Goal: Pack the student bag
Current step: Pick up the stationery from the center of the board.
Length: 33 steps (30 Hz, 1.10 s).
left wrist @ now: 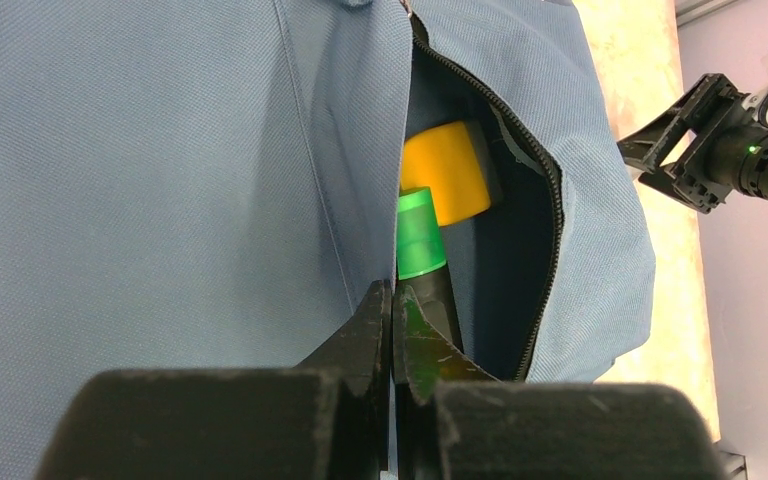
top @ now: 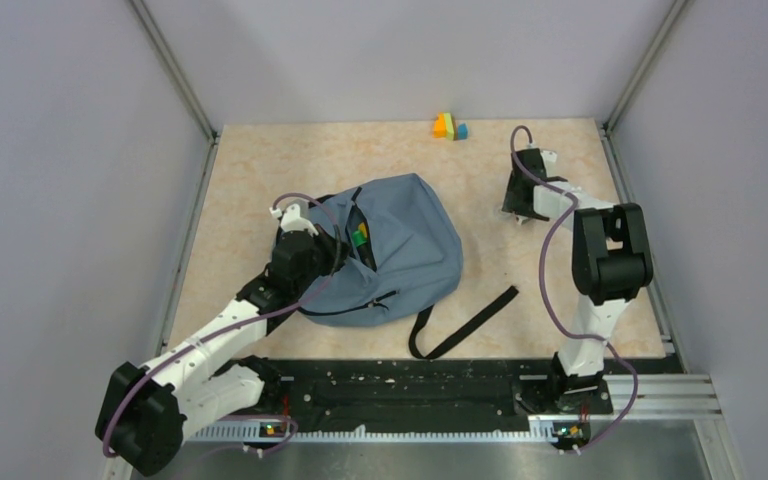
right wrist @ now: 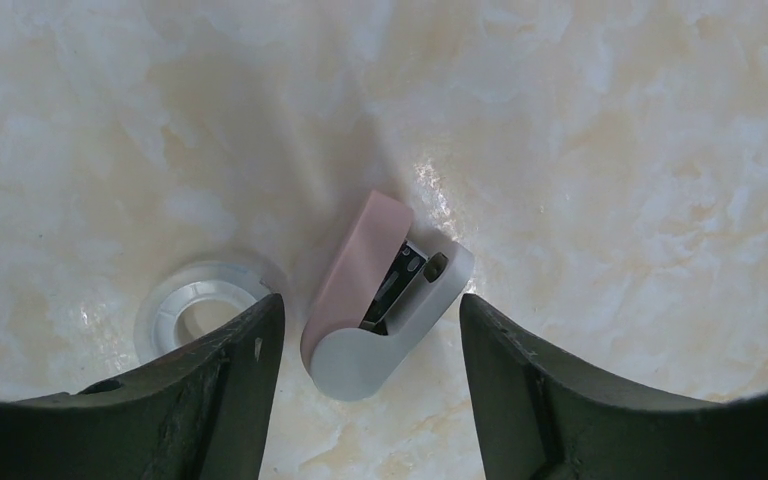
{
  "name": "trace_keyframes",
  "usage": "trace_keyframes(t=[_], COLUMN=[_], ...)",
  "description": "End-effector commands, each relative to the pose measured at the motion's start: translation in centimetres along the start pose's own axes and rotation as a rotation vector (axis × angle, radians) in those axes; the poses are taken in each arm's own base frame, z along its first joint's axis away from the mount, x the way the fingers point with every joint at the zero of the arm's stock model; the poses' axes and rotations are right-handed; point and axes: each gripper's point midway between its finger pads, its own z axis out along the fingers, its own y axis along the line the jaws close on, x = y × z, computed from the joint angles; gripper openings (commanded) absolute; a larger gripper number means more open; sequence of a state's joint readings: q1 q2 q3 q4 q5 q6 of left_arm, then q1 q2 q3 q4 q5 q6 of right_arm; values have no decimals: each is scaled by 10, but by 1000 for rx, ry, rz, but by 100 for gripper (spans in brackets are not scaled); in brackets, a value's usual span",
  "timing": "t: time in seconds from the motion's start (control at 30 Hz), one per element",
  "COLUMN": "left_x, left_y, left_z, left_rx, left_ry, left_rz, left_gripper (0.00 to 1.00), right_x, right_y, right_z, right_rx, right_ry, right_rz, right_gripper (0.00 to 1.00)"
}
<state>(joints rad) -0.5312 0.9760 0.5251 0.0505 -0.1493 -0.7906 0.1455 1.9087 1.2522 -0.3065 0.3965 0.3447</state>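
Observation:
The student bag point(top: 410, 240), dusty-blue, lies flat mid-table with its zipper open. My left gripper point(top: 345, 240) is at the opening's left edge; in the left wrist view it point(left wrist: 392, 300) is shut, pinching the bag's fabric edge point(left wrist: 360, 250). Inside the opening are a black marker with a green cap point(left wrist: 418, 235) and an orange object point(left wrist: 447, 170). My right gripper point(top: 525, 205) is right of the bag. In the right wrist view it point(right wrist: 370, 310) is open just above a pink-and-white stapler point(right wrist: 360, 290), which lies between the fingers.
A clear tape roll point(right wrist: 195, 305) lies on the table beside the right gripper's left finger. Colored blocks point(top: 450, 126) stand at the back edge. The bag's black strap point(top: 470, 325) trails toward the front right. Enclosure walls stand on three sides.

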Motion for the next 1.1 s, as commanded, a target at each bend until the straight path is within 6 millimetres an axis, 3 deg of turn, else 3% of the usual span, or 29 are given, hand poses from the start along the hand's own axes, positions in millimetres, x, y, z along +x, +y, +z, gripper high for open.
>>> trace_keyframes(t=[0.0,0.27,0.83,0.97,1.07], left_x=[-18,-18,-18,-18,-19], left_y=[-4,-2,-5,-4,-4], left_z=[-4,-3,-5,-6,-7], left_rx=[12,9,24,20,21], left_ry=[-71,-71,-71,-70,-77], left_rz=[-4,-9,-20,-17,-18], left_gripper=[0,0,0,0,0], right_x=[-19,-7,6,3,-4], right_y=[6,6,-9,-5,-1], right_z=[0,0,-35,-59,-91], right_rx=[-15,-23,-91,-154,-218], right_ry=[-38,-10,-39,-38,-68], right_rz=[39,27,-78,-77,-76], right_gripper=[63,48,25,22,22])
